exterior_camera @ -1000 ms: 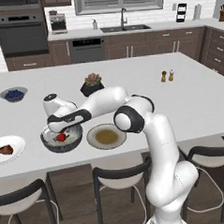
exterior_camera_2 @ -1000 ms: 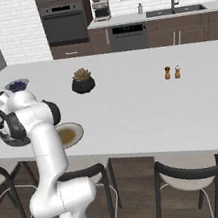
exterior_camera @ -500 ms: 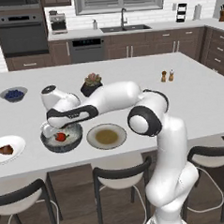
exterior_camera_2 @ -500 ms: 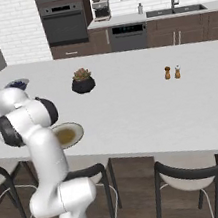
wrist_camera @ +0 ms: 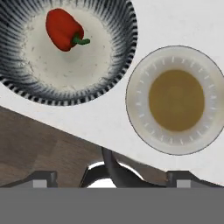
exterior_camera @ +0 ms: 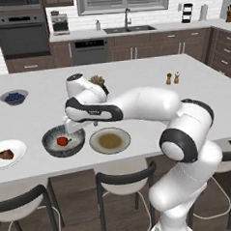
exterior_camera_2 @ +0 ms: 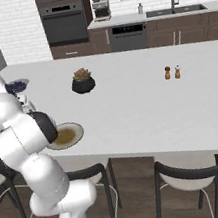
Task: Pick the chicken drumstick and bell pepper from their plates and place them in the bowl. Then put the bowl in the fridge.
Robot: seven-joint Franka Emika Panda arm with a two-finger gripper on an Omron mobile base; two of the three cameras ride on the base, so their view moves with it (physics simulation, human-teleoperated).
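The bell pepper (wrist_camera: pixel 64 29) lay inside the bowl (exterior_camera: pixel 64 141), released, so the first half of the loading looked done and the chicken drumstick (exterior_camera: pixel 3 154) waited on the white plate (exterior_camera: pixel 13 157) at the counter (exterior_camera: pixel 135 82) edge, well off to the side of the fingers. The fingers (exterior_camera: pixel 71 127) stood wide and empty just above the bowl's rim, the beige plate (wrist_camera: pixel 175 100) bare beside them. Compared with a second earlier, the arm had swung up and drawn back across the bowl, the fingers spreading slightly wider.
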